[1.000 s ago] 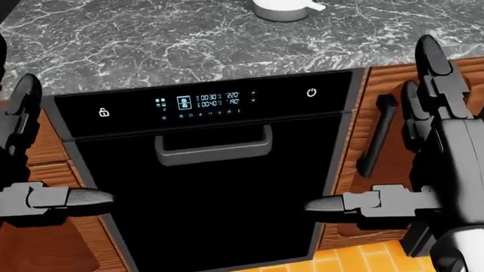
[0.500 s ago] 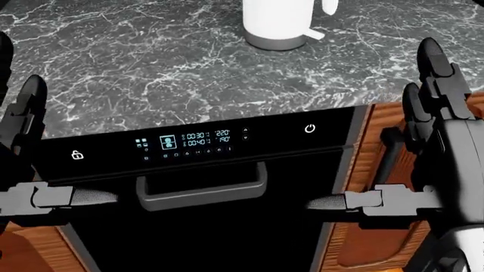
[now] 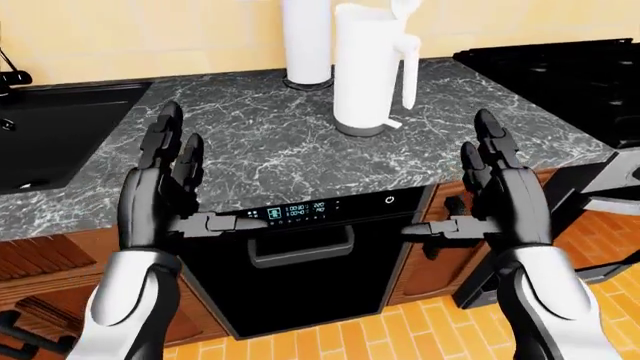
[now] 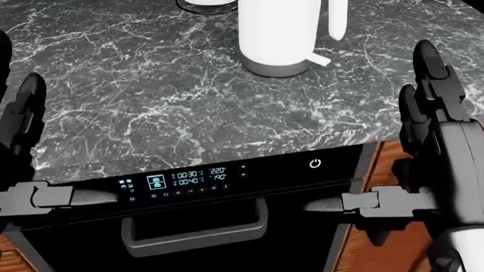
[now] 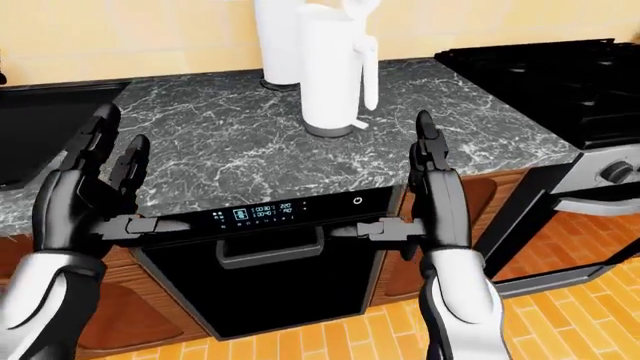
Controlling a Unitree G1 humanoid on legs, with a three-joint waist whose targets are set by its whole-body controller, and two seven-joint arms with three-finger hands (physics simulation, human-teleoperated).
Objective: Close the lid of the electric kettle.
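A dark grey marble counter [image 3: 260,142] is running across the room under a plain yellow wall [image 3: 150,30]. In the left-eye view a black sink [image 3: 60,135] is sitting in the counter at the left, and a black stove [image 3: 560,75] is standing at the right. Below the counter edge a black appliance [image 3: 300,262] is showing a lit display and a grey bar handle, with brown wooden cabinet doors [image 3: 40,262] on either side and orange floor tiles [image 3: 400,330] underneath.

The electric kettle [image 3: 366,71] is standing upright on the counter, its long axis vertical, toward the wall and a little right of the view's centre. Its handle is facing the view's right. Its lid [image 3: 404,7] is standing tilted up at the top, open. A white cylinder [image 3: 306,41] is standing just beside the kettle on its left, nearer the wall.

The left hand [image 3: 165,187] is hanging over the counter edge at the view's left, fingers spread and pointing up, thumb pointing inward, holding nothing. The right hand [image 3: 500,199] is mirroring it at the right, also spread wide and empty. Both hands are well apart from the kettle.
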